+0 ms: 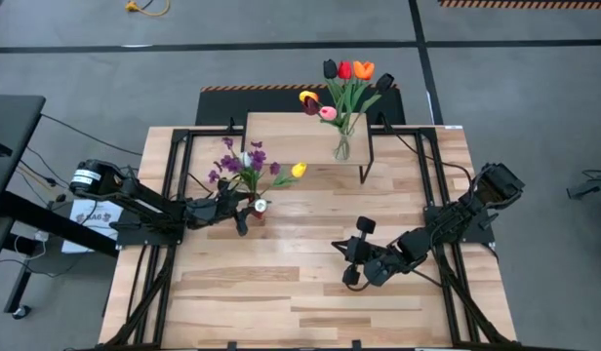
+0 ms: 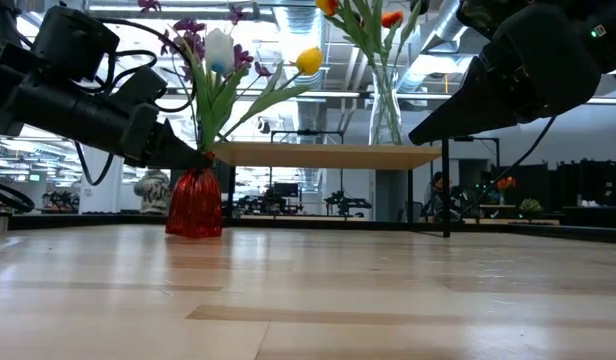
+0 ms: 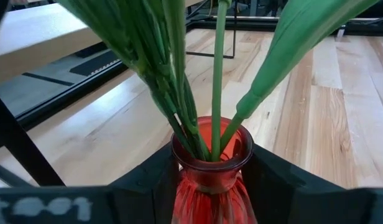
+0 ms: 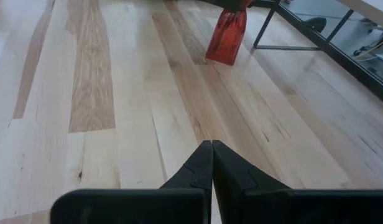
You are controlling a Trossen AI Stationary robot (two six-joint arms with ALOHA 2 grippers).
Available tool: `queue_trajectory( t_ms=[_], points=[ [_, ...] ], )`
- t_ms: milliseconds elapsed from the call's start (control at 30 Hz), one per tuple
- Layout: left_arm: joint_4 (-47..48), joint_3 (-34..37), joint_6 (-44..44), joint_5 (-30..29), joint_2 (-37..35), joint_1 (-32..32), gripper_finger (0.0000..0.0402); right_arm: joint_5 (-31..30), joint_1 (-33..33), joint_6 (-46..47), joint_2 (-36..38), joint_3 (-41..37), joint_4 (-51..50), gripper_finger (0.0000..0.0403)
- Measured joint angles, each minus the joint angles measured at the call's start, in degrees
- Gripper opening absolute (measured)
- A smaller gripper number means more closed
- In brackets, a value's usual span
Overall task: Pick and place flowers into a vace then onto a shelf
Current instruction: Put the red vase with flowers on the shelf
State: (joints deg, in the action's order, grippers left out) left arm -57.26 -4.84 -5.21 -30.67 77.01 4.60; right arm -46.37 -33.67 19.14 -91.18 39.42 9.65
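A red glass vase stands with its base on the table. It carries purple blossoms, a white tulip and a yellow tulip. My left gripper is shut on this vase. A clear glass vase with red, orange, near-black and pink tulips stands on the small wooden shelf. My right gripper hovers shut over the table's middle right, off the wood, touching nothing. My left gripper pinches the red vase's neck, just under the rim, between its two fingers. The fingers come level from the table's left side, one on each side of the neck. The vase stands upright with its base on the table.
The shelf's thin black legs stand at the table's far middle, just beyond the red vase. Black frame rails run along the left and right sides. Bare planks lie toward the near edge.
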Motion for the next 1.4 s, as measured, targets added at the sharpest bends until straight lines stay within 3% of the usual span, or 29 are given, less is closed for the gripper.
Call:
queue_trajectory(
  t_ms=[500, 933, 1167, 1400],
  points=[
    [-3.10, 0.02, -0.06, 2.69, -0.02, 2.21, 0.0142, 0.04, 0.00, -0.02, 0.00, 0.00, 0.00, 0.0000],
    [-7.21, 0.02, 1.58, -2.47, -2.17, 7.64, 0.0142, 0.09, 0.00, -0.01, 0.00, 0.00, 0.00, 0.0000],
    [-7.17, 0.02, 4.30, -6.41, -8.29, 11.21, 0.0142, 0.10, 0.00, -0.02, 0.00, 0.00, 0.00, 0.0000],
    [-6.90, 0.02, 8.59, -14.17, -16.39, 14.15, 0.0142, 0.11, 0.00, -0.04, 0.00, 0.00, -0.26, 0.0000]
  ],
)
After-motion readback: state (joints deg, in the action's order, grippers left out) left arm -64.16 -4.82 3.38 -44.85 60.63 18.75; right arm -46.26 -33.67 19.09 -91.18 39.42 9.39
